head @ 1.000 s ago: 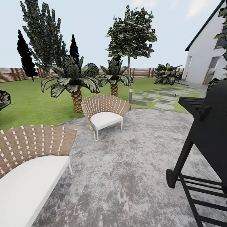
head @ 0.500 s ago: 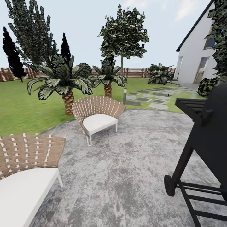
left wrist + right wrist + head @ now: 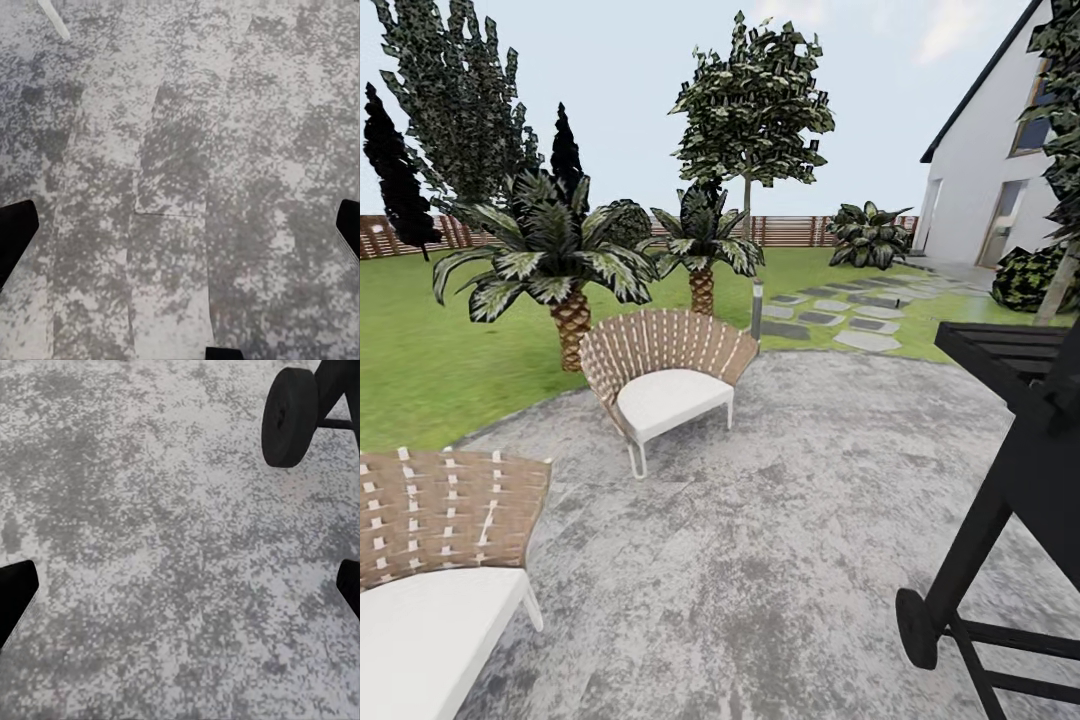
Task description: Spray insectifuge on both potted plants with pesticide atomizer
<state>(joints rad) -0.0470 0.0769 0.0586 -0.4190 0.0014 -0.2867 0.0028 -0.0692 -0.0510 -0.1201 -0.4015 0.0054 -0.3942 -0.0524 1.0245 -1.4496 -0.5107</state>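
I stand in the garden (image 3: 420, 340), on its round grey stone patio (image 3: 790, 520). A black grill (image 3: 1010, 470) rises at my right, a wicker chair (image 3: 660, 375) sits ahead before two palms (image 3: 550, 260), and a wicker seat (image 3: 440, 560) is near my left. My left claw (image 3: 180, 225) and right claw (image 3: 180, 585) hang spread over bare stone, pinching nothing; a grill wheel (image 3: 289, 416) lies near the right one.

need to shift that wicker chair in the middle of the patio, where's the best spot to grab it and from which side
Probably the top rim of the wicker chair's fanned backrest, reached from behind, on the lawn and palm side. The back rises as a thin curved shell with an exposed upper edge a gripper could pinch, while the white seat cushion is broad and soft and the legs are thin and low.
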